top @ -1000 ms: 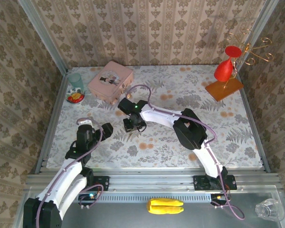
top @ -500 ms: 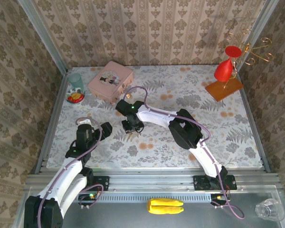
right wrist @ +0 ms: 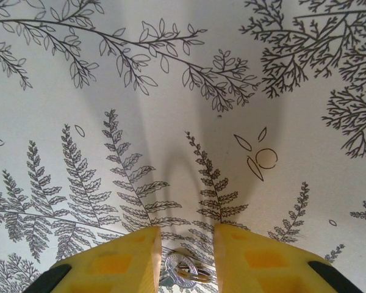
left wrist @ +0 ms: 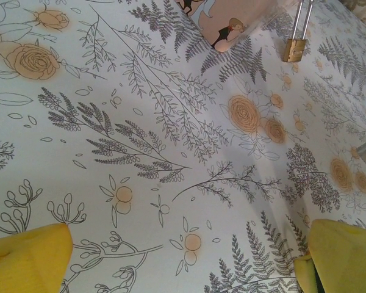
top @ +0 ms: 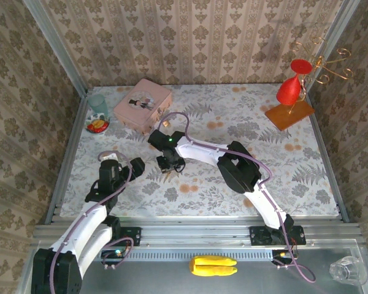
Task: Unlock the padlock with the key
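Left gripper [left wrist: 189, 239] is spread wide; right gripper [right wrist: 186, 237] brackets the key [right wrist: 182, 273], hold unclear. The padlock [left wrist: 294, 49] sits far, beside the tin [left wrist: 250, 9]. A loosely held key could twist or drop on lifting.

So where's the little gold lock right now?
In the left wrist view the padlock is at the top right, on the flowery tablecloth, right beside the pink tin.
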